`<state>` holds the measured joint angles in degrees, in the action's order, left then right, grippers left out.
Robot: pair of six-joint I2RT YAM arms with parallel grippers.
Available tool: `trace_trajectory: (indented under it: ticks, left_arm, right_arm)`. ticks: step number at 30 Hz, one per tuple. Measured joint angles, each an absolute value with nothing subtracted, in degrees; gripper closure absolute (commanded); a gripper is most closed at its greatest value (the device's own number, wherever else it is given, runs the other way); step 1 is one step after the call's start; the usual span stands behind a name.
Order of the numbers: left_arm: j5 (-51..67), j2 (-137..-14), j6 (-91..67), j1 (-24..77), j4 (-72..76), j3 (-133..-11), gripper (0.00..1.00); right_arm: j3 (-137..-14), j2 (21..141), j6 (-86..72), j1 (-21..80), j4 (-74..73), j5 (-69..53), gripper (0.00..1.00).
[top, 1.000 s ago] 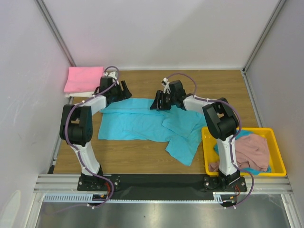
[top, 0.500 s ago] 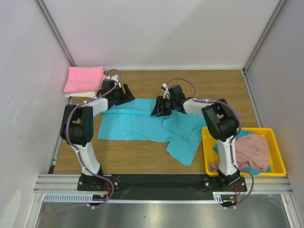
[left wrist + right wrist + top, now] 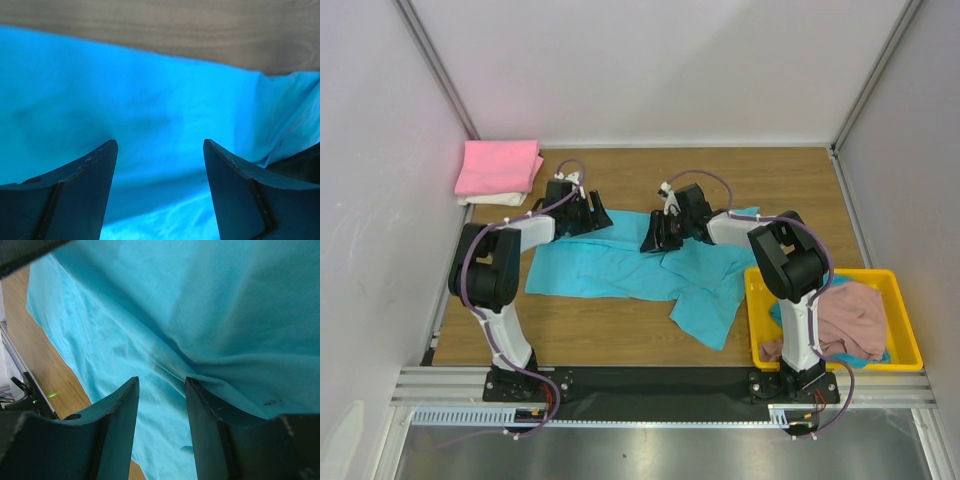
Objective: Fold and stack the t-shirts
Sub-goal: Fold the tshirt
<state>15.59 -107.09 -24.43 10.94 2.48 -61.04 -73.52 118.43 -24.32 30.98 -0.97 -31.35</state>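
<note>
A turquoise t-shirt (image 3: 610, 265) lies spread across the middle of the wooden surface (image 3: 620, 335), its body flat to the left and its right part rumpled, with one flap hanging down towards the near edge just beside the yellow tray (image 3: 751, 310). The left pincer (image 3: 588, 213) sits low over the far left edge of this shirt. In the left wrist view its jaws stand wide apart above smooth cloth, with nothing between them and a strip of bare wood beyond. The right pincer (image 3: 655, 235) is down on the shirt near the middle, facing the left one, the two well apart. In the right wrist view its jaws stand at a narrower gap, tips close to the cloth, and a crease of the shirt runs into the gap, but nothing is clamped. At the far left corner a folded bright pink t-shirt (image 3: 498, 165) rests on top of a folded cream white t-shirt (image 3: 492, 198), whose edge shows beneath it. The tray sits at the near right, beside the right arm's base. It holds a crumpled dusty pink t-shirt (image 3: 850, 315) lying over a teal t-shirt (image 3: 876, 354), of which only bits show.
</note>
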Motion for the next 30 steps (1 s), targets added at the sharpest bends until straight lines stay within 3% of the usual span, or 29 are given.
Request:
trace_trajectory:
  ticks: [16, 30]
  left_arm:
    - [11.1, -100.8, -25.4, 11.9, -2.0, -54.7, 0.26]
    - [-5.5, -100.8, -24.2, 18.9, -15.2, -59.5, 0.25]
  right_arm:
    - [-79.0, 116.8, -28.9, 27.2, -8.6, -23.0, 0.5]
    - [-76.4, 114.9, -31.5, 21.1, -12.8, -12.4, 0.5]
